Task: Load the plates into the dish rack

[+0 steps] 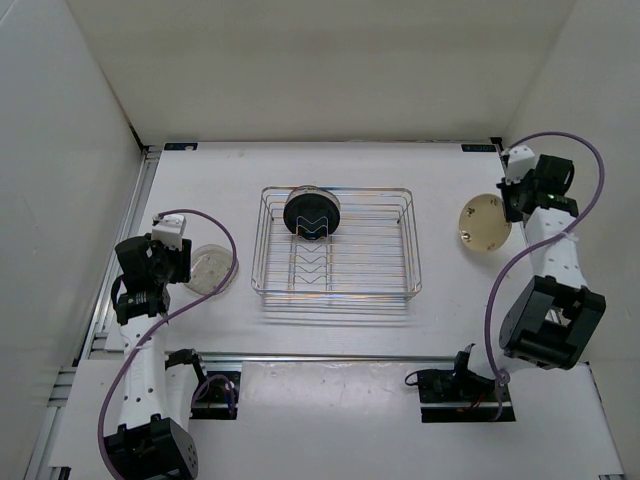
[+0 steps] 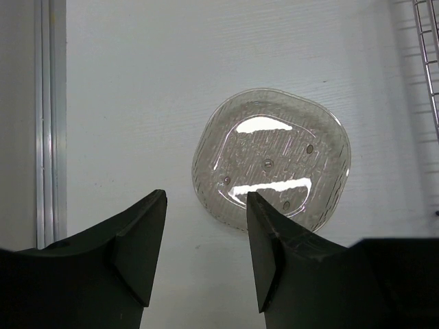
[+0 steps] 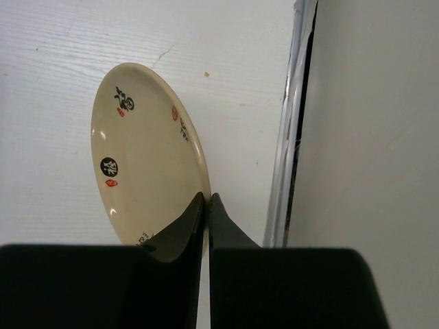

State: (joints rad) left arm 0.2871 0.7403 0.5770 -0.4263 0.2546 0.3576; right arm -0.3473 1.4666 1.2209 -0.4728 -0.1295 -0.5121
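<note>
My right gripper [image 3: 207, 199] clamps the cream plate [image 3: 144, 151] by its rim only, right of the dish rack [image 1: 414, 250]; it may swivel loose. Left gripper [image 2: 206, 197], jaws apart, hovers over the glass plate [image 2: 274, 164], which could skid.

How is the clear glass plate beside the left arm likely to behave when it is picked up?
The clear glass plate looks rigid and glossy, with bright reflections, so it will probably feel slippery in the jaws. It lies flat on the table, so its low rim is likely hard to get under. Being glass, it may chip if dropped.
</note>
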